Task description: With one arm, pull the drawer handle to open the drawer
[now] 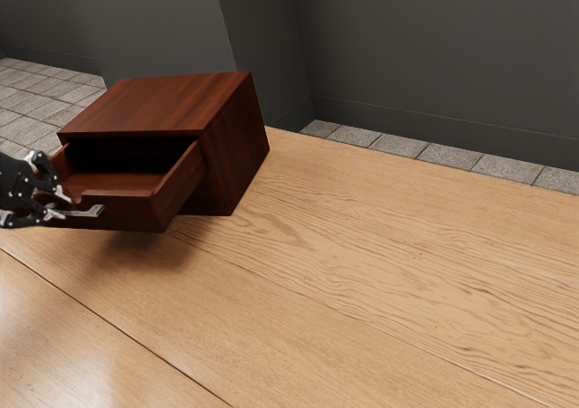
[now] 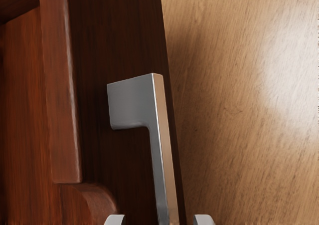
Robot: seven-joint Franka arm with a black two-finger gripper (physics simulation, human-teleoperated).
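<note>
The drawer is seen standing partly out of the cabinet, toward the exterior view's left, so that its hollow inside is laid bare. It is made of dark reddish wood with a fine straight grain and a smooth, faintly glossy finish. A rounded notch is cut into the top edge of its front panel.

On that front panel a handle is fixed: a flat bar of brushed silver metal, square-edged, bent at a right angle into a short foot that meets the wood.

The gripper is found at the handle, on the side of the drawer front away from the cabinet. It is black with pale metal fingertips. In the wrist view the bar is seen running between the two tips with a gap on each side, so the fingers are spread around the bar and not clamped on it.

The cabinet is a plain box of the same dark wood, with flat sides and sharp corners. It rests on a table of pale planks with wavy grain and a soft sheen. Beyond the cabinet, grey stone floor tiles and dark grey walls are seen.
</note>
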